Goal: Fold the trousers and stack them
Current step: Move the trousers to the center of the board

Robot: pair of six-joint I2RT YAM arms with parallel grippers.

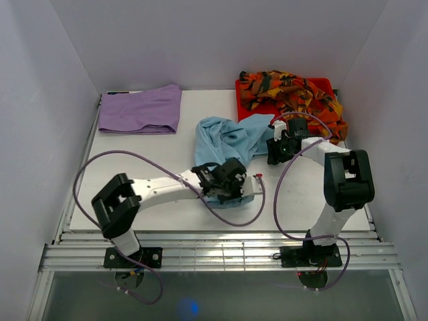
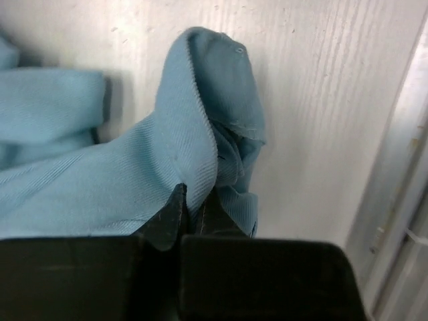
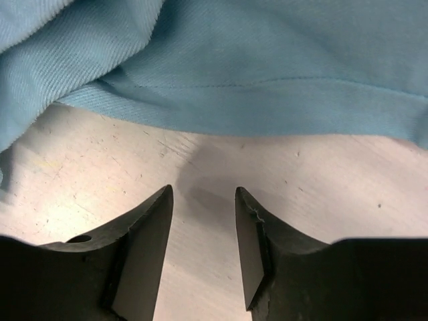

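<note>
The light blue trousers (image 1: 224, 137) lie crumpled mid-table. My left gripper (image 1: 234, 190) is at their near end, and in the left wrist view it (image 2: 195, 200) is shut on a raised fold of the blue cloth (image 2: 200, 114). My right gripper (image 1: 275, 155) sits at the cloth's right edge. In the right wrist view it (image 3: 204, 197) stands open over bare table, with the blue hem (image 3: 267, 87) just ahead of its tips and nothing between them. The lilac trousers (image 1: 142, 109) lie folded flat at the back left. The patterned trousers (image 1: 294, 93) are heaped at the back right.
A red tray (image 1: 262, 109) at the back right holds the patterned heap, which spills over its right side. White walls close in the table (image 1: 160, 154) on three sides. Purple cables (image 1: 100, 160) loop beside both arms. A metal rail runs along the near edge.
</note>
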